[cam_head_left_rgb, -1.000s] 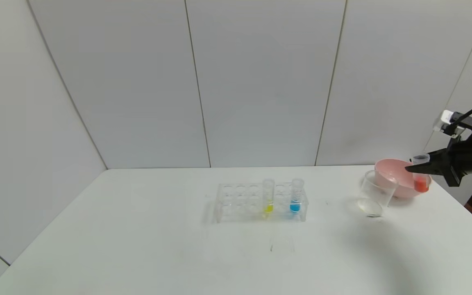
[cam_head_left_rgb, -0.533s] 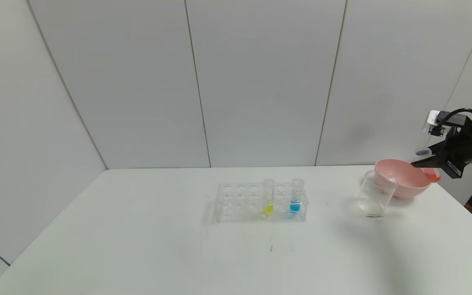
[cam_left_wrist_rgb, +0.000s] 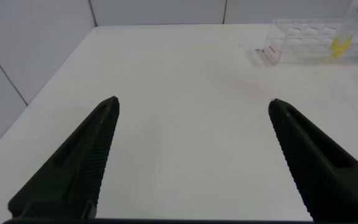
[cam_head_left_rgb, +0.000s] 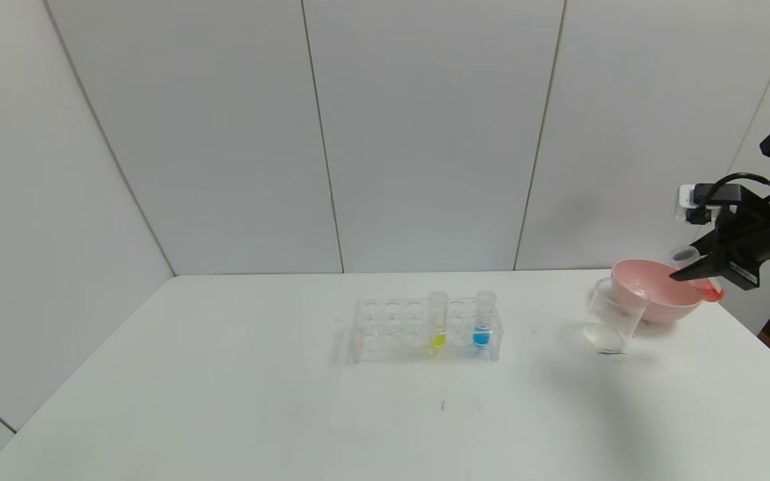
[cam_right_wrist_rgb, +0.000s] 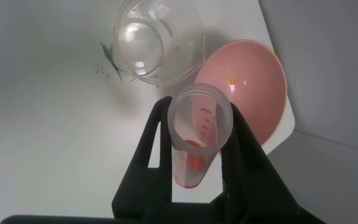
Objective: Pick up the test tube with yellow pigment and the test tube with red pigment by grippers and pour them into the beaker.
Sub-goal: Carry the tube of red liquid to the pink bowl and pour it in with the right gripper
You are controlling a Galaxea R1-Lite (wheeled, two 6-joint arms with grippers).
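My right gripper (cam_head_left_rgb: 682, 272) is shut on the test tube with red pigment (cam_head_left_rgb: 710, 291), held tilted above the far right of the table, over the pink bowl's right side. In the right wrist view the tube (cam_right_wrist_rgb: 201, 124) sits between the black fingers (cam_right_wrist_rgb: 160, 118), its open mouth toward the beaker (cam_right_wrist_rgb: 160, 40). The beaker (cam_head_left_rgb: 615, 314) stands empty to the left of the bowl. The test tube with yellow pigment (cam_head_left_rgb: 437, 321) stands upright in the clear rack (cam_head_left_rgb: 392, 331). My left gripper (cam_left_wrist_rgb: 192, 104) is open over bare table, far from the rack (cam_left_wrist_rgb: 303, 40).
A pink bowl (cam_head_left_rgb: 652, 297) touches the beaker's right side, near the table's right edge. A tube with blue liquid (cam_head_left_rgb: 484, 321) stands in the rack beside the yellow one. White wall panels rise behind the table.
My right gripper has turned, tipping the red tube from upright to slanted. The beaker, bowl and rack have not moved.
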